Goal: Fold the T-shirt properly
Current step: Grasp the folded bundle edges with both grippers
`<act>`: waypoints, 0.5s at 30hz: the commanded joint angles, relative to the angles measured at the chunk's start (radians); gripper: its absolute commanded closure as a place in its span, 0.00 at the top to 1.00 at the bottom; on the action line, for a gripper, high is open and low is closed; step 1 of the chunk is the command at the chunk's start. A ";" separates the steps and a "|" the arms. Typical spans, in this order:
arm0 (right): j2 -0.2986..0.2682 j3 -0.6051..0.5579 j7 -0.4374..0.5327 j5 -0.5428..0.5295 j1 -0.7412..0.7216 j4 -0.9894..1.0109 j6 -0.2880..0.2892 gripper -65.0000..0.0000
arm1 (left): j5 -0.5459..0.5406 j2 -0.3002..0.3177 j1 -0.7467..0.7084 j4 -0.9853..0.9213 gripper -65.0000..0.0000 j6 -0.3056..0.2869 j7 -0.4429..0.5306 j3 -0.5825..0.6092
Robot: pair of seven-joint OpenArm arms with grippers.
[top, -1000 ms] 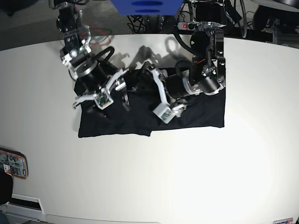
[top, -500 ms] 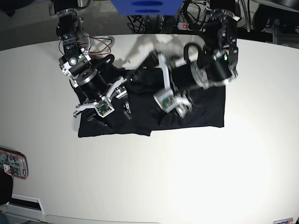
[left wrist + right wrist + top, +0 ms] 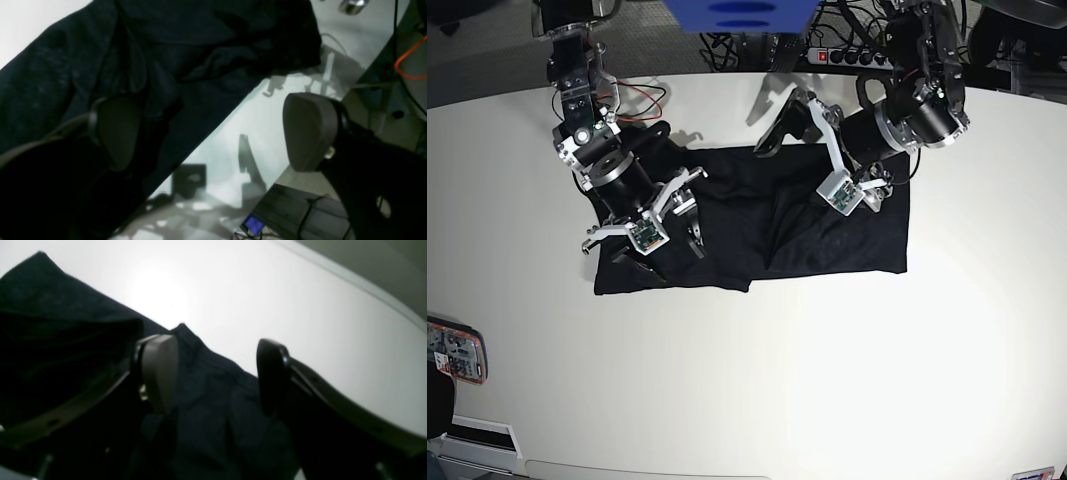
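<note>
Cloth this soft will not hold any shape I give it: the T-shirt [image 3: 757, 225] is limp, light and matte, so I expect it to sag and drag from whatever point I lift, and a single thin layer could slide out of a shallow pinch. It lies on the white bench [image 3: 827, 380], spread as a wide dark block with a ridge of wrinkles near its middle and a small step in its near hem. I would take it at a hem or corner, gathering all the layers there, and take both ends at once so it does not fold over itself crookedly.

The left gripper [image 3: 213, 133] is raised near the shirt's far edge, its fingers [image 3: 310, 130] spread as wide as they go and clamped on nothing; in its wrist view one fingertip shows against the black cloth and the other against bare bench (whether either pad touches the fabric I cannot tell from that angle).

The right gripper [image 3: 217, 373] hovers high over the shirt's other end. Its fingers [image 3: 160, 370] stand partly apart with dark cloth showing in the gap between them. They grip nothing that I can see. A pointed edge of the shirt shows just beyond those fingertips, against the pale bench.
</note>
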State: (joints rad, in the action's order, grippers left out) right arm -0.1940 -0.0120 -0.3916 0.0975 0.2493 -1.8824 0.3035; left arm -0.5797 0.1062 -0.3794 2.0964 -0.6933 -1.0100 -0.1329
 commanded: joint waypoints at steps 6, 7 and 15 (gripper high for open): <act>-0.002 0.004 0.032 -0.012 -0.014 -0.016 -0.003 0.55 | -0.021 0.086 0.033 0.025 1.00 -0.005 0.023 -0.001; -0.002 0.004 0.032 -0.012 -0.014 -0.016 -0.003 0.55 | -0.021 0.099 0.036 0.029 1.00 -0.005 0.023 -0.001; -0.002 0.004 0.032 -0.012 -0.014 -0.015 -0.003 0.55 | 0.096 0.138 0.072 0.026 1.00 -0.005 0.023 -0.001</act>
State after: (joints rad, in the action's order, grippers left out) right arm -0.1917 -0.0113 -0.3882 0.0956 0.2466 -1.8816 0.3035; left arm -0.4698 0.2436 -0.3088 2.1075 -0.6964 -0.9993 -0.1329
